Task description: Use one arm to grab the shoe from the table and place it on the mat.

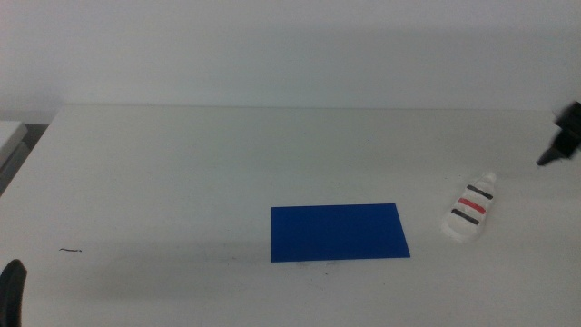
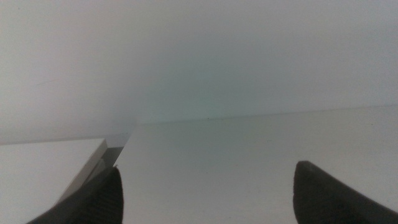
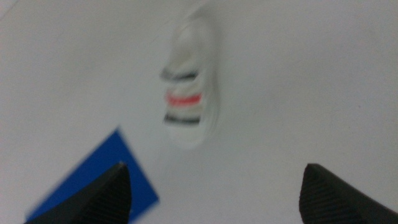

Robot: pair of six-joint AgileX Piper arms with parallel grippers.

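The shoe (image 1: 471,212) is a small white sandal with two dark straps and a red one between them. It lies on the white table (image 1: 182,173), just right of the dark blue mat (image 1: 338,232) and apart from it. My right gripper (image 1: 561,136) is at the right edge of the middle view, above and behind the shoe. In the right wrist view the right gripper (image 3: 214,190) is open and empty, with the shoe (image 3: 189,90) and a corner of the mat (image 3: 93,183) beyond it. My left gripper (image 2: 205,190) is open and waits at the bottom left corner (image 1: 11,291).
A small dark squiggle (image 1: 71,250) lies on the table at the front left. A separate white surface (image 1: 11,134) adjoins the table's left edge, with a dark gap between them (image 2: 115,149).
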